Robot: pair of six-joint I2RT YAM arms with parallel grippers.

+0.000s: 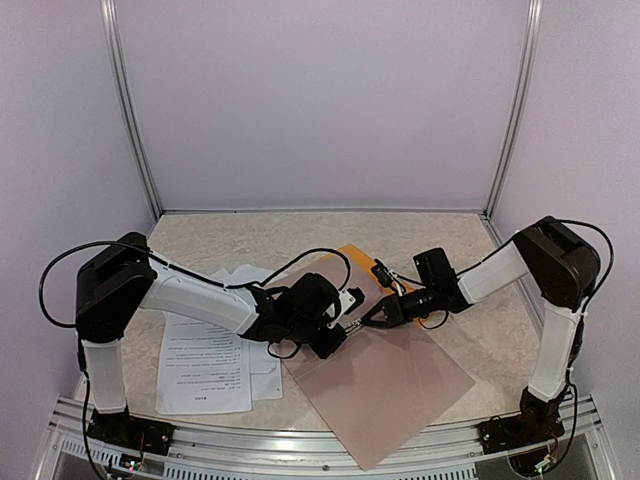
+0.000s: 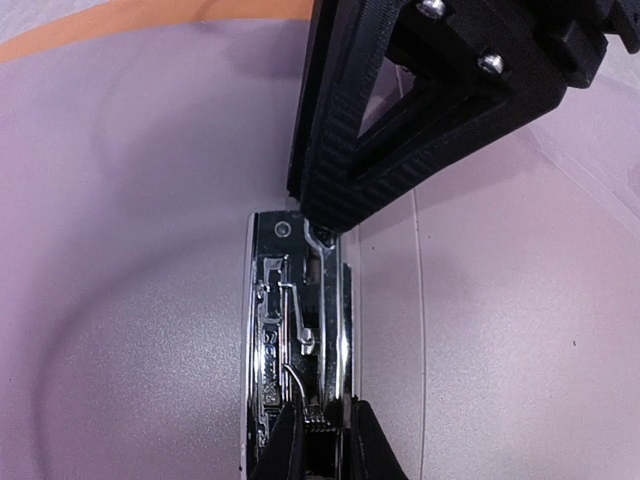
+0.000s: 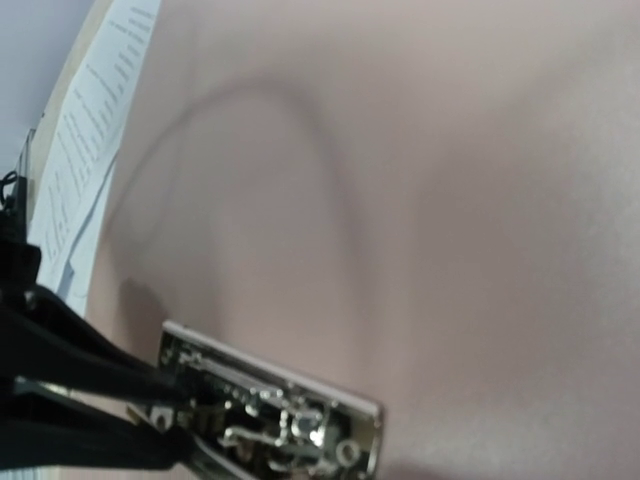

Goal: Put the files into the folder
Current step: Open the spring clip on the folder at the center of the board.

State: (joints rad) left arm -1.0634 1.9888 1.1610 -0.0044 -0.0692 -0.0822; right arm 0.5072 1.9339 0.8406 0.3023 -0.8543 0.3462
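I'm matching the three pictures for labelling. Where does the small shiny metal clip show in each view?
Top external: the small shiny metal clip is a barely visible speck just below centre.
Left wrist: the clip is an upright strip, lower centre.
Right wrist: the clip lies slanted at the bottom, left of centre.
Shared landmark: the pinkish flat sheet surrounding it in every view.

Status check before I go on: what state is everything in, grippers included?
folder: flat, mostly hidden; only an orange edge shows.
files: loose pile flat on the table, outside the folder.
board: pinkish, flat on the table.
clip: flat on the board, a gripper at each end.
left gripper: shut on the clip.
right gripper: tips at the clip; open or shut unclear.
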